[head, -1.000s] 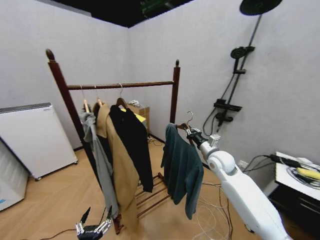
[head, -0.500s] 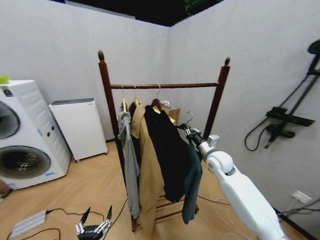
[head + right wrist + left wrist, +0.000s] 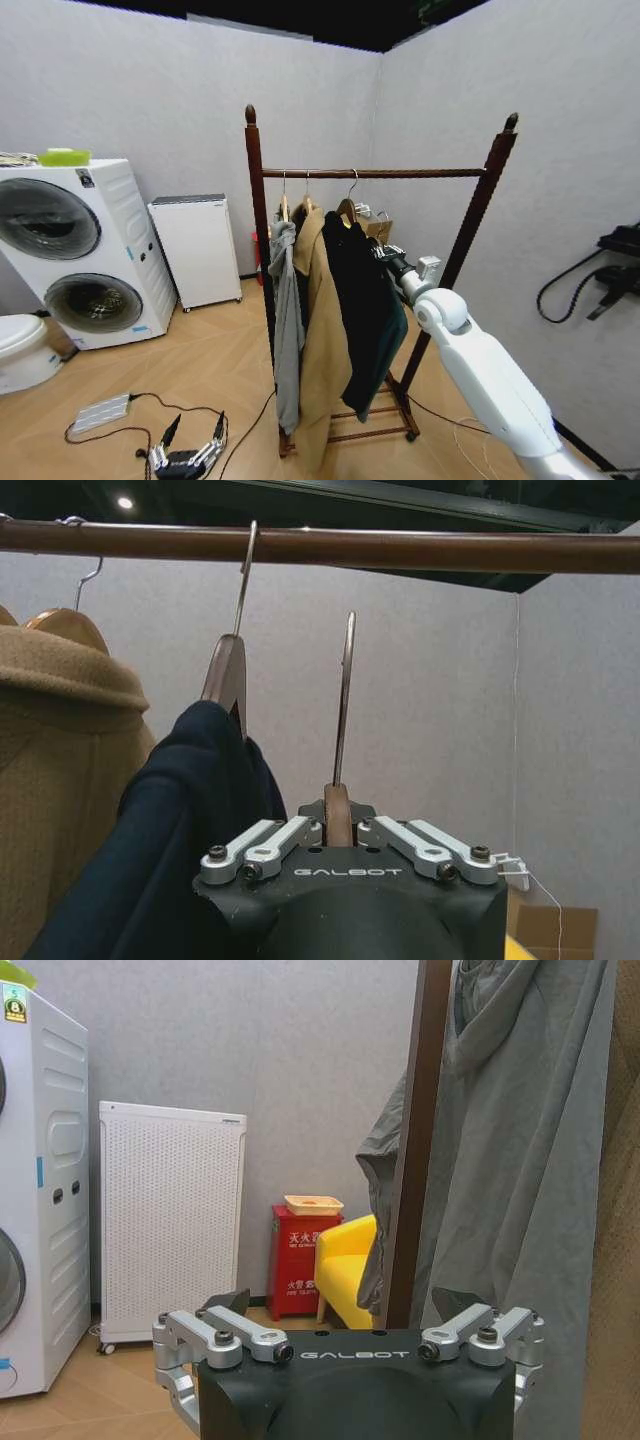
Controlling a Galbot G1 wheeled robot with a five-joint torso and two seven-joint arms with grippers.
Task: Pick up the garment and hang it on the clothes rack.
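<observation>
Right end effector (image 3: 337, 830), fingers pinched on the wooden hanger (image 3: 338, 815) carrying the teal jacket (image 3: 392, 335), held just below the rail (image 3: 320, 545) of the clothes rack (image 3: 257, 230). The hanger's wire hook (image 3: 343, 695) stands upright, its tip near the rail but not seen over it. Risks: release before the hook seats would drop the jacket to the floor; a tilted hook could strike the rail or snag the neighbouring dark coat (image 3: 190, 810). Left end effector (image 3: 350, 1345), fingers spread and empty, is held well above the floor.
</observation>
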